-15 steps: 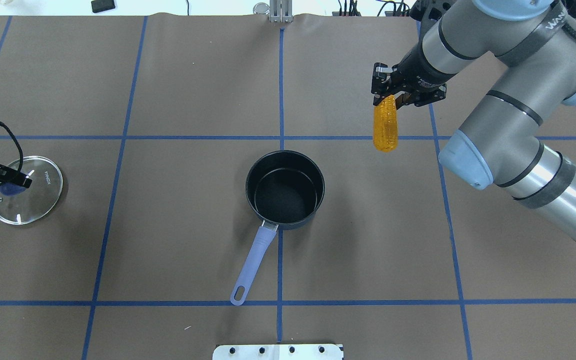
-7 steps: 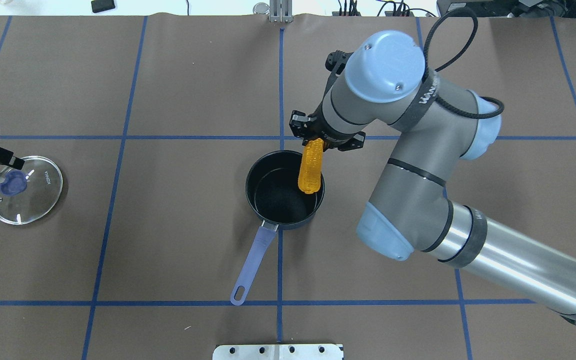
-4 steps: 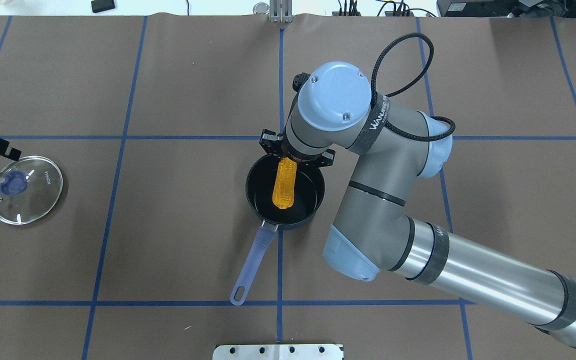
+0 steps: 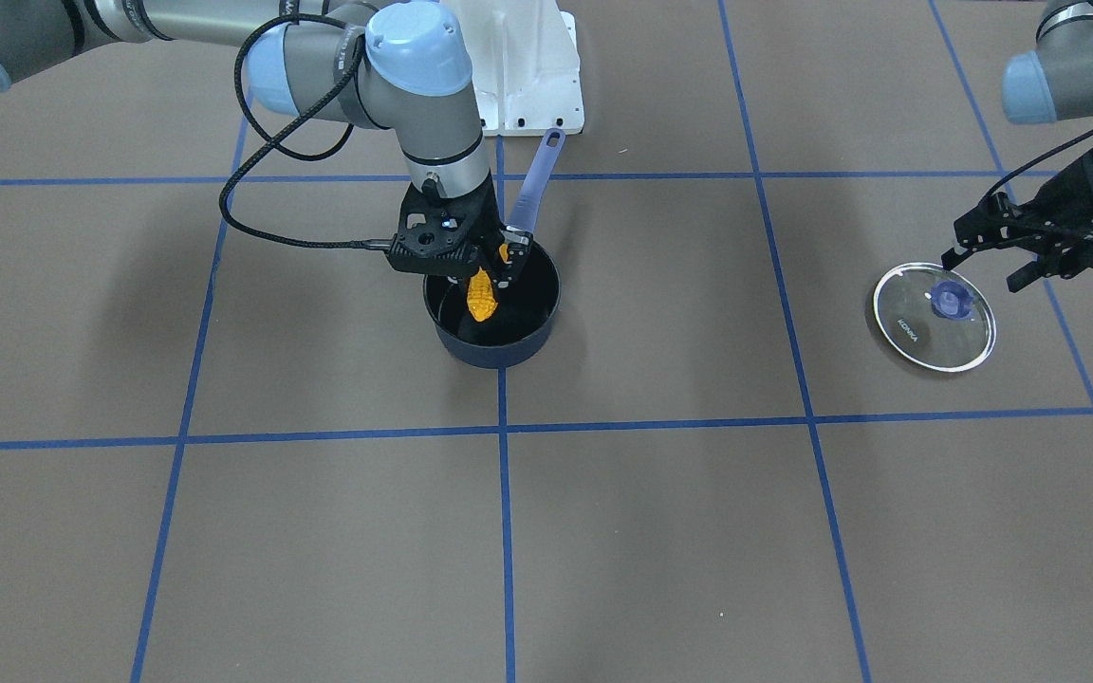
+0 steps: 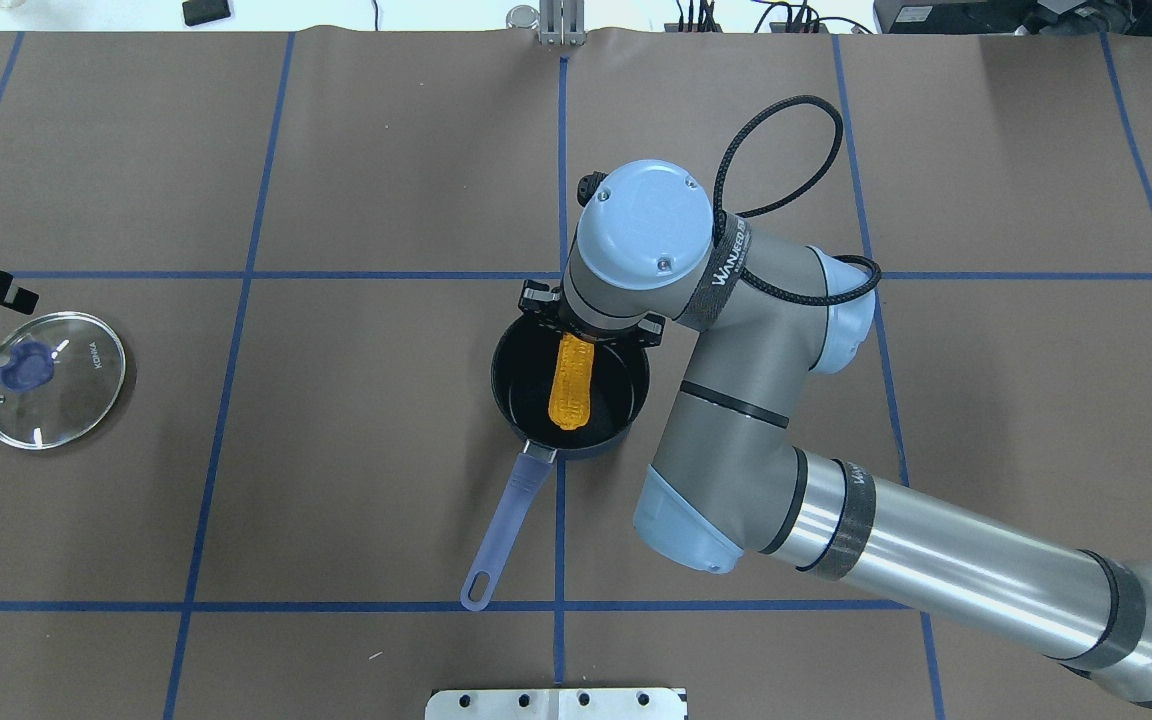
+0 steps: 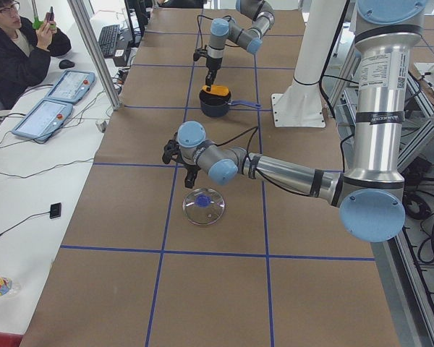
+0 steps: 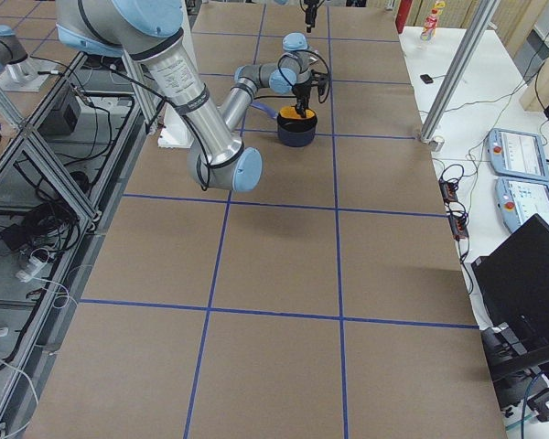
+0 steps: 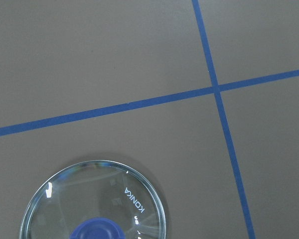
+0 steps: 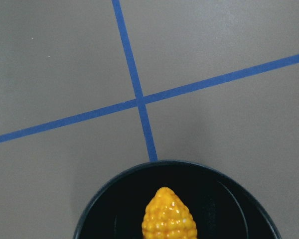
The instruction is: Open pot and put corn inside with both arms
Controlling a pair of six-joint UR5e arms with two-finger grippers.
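Note:
The dark pot (image 5: 511,385) stands open at the table's middle, its lilac handle (image 5: 503,530) pointing toward the robot. My right gripper (image 5: 587,322) is just above the pot's far rim, shut on the thick end of the orange-yellow corn (image 5: 572,384). The corn hangs point down inside the pot (image 4: 527,337); it also shows in the front view (image 4: 480,297) and the right wrist view (image 9: 169,217). My left gripper (image 4: 989,256) is open and empty, just beyond the glass lid (image 5: 66,400), which lies flat on the table at the left.
The lid has a blue knob (image 4: 946,301) and also shows in the left wrist view (image 8: 109,191). The white base pedestal (image 4: 532,71) stands in front of the pot's handle. An operator (image 6: 18,50) sits beside the table, away from the arms.
My right arm carried the corn from the back right to over the pot and lowered it inside. My left gripper let go of the lid's knob and drew back from it.

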